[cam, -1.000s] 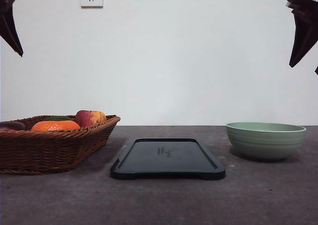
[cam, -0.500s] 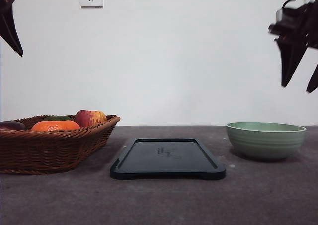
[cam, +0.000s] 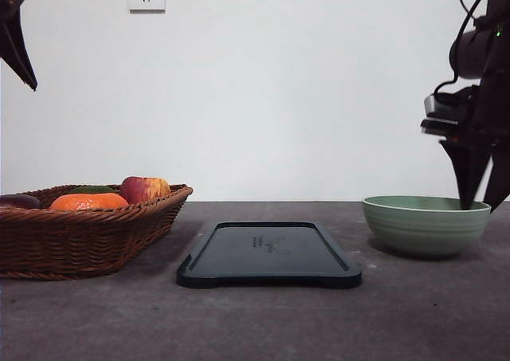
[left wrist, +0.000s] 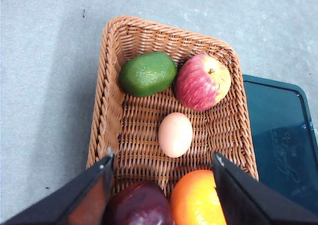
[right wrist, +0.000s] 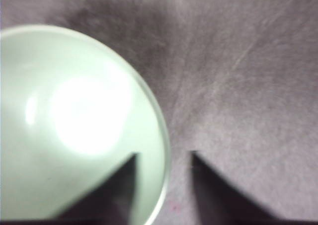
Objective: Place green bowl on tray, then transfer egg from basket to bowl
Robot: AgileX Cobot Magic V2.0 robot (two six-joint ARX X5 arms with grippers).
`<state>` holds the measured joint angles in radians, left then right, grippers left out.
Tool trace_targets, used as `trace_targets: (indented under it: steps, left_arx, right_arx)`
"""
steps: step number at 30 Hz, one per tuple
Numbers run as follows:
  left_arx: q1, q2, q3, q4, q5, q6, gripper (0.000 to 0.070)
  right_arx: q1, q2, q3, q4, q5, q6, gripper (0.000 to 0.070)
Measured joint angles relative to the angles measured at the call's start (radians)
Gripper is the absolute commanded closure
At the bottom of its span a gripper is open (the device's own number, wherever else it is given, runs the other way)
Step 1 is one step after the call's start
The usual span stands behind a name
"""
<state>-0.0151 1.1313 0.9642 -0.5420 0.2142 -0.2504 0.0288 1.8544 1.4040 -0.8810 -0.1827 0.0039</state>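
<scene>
We see the right gripper with jaws apart straddling the far-right rim of the green bowl — which sits on the table right of the tray — while the left gripper hangs spread above the egg in the basket.

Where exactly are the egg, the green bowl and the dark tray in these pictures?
egg (left wrist: 175, 134): left wrist view, middle of its shell, lying in the basket.
green bowl (cam: 425, 227): front view, ridged outer wall.
tray (cam: 269, 251): front view, bare flat floor.
</scene>
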Motion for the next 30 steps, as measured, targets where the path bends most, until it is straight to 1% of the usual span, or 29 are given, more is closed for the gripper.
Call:
trace_targets:
  steps: [5,8,12,14,17,23,30]
  left_arx:
    - [0.000,0.000,0.000,0.000,0.000,0.000,0.0305]
    - [0.000,0.000,0.000,0.000,0.000,0.000,0.0305]
    - [0.000,0.000,0.000,0.000,0.000,0.000,0.0308]
    - [0.000,0.000,0.000,0.000,0.000,0.000,0.0309]
    - [0.000,0.000,0.000,0.000,0.000,0.000,0.0309]
    - [0.000,0.000,0.000,0.000,0.000,0.000,0.0309]
    - [0.000,0.000,0.000,0.000,0.000,0.000,0.0309]
  right_arx:
    - [0.000,0.007,0.010,-0.018,0.001,-0.003,0.0700]
    - [0.000,0.007,0.057,-0.106,0.003,-0.004,0.0700]
    - [0.008,0.007,0.181,-0.243,0.003,-0.004,0.0700]
    - [0.022,0.007,0.243,-0.297,0.003,-0.004,0.0700]
    - [0.063,0.007,0.316,-0.341,0.003,-0.004,0.0700]
    - [0.179,0.007,0.382,-0.347,0.002,0.026,0.0700]
    - [0.303,0.041,0.395,-0.274,0.000,0.062,0.0700]
